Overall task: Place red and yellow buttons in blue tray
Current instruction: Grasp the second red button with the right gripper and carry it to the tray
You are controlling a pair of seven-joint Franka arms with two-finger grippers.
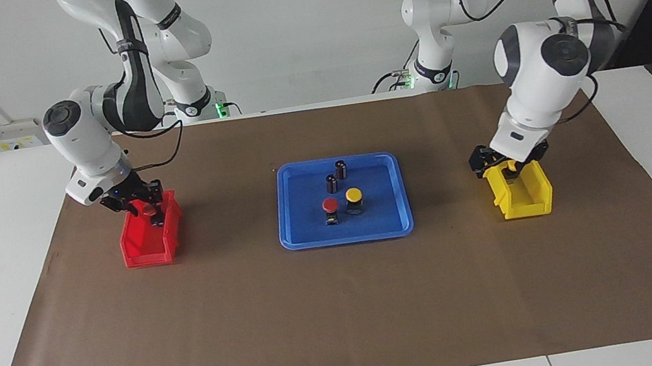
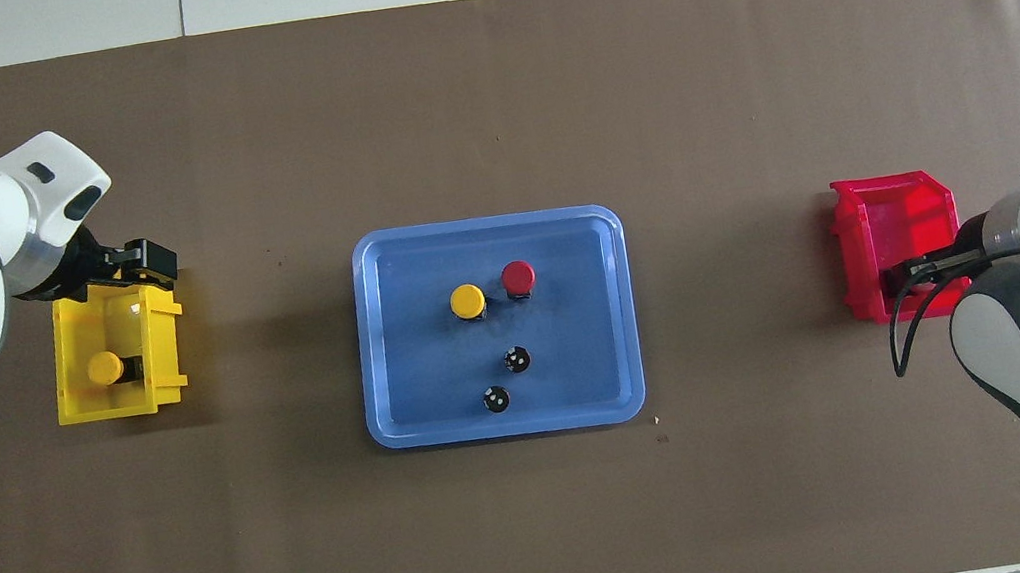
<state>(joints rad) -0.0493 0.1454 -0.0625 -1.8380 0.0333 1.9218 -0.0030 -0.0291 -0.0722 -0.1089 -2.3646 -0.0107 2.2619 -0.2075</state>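
The blue tray (image 1: pixel 300 228) (image 2: pixel 586 386) lies mid-table. In it stand a red button (image 1: pixel 330 206) (image 2: pixel 518 276) and a yellow button (image 1: pixel 354 195) (image 2: pixel 468 301) side by side. A second yellow button (image 2: pixel 105 368) sits in the yellow bin (image 1: pixel 526 199) (image 2: pixel 157 324); my left gripper (image 1: pixel 507 161) (image 2: pixel 131 264) hangs open and empty over that bin and hides the button in the facing view. My right gripper (image 1: pixel 141 207) (image 2: pixel 917 271) is down in the red bin (image 1: pixel 141 250) (image 2: pixel 893 209), at a second red button (image 1: pixel 149 210).
Two small dark cylinders (image 1: pixel 340 168) (image 1: pixel 331 183) stand in the tray, nearer to the robots than the buttons; they also show in the overhead view (image 2: pixel 517 359) (image 2: pixel 495 398). A brown mat (image 1: pixel 343 308) covers the table.
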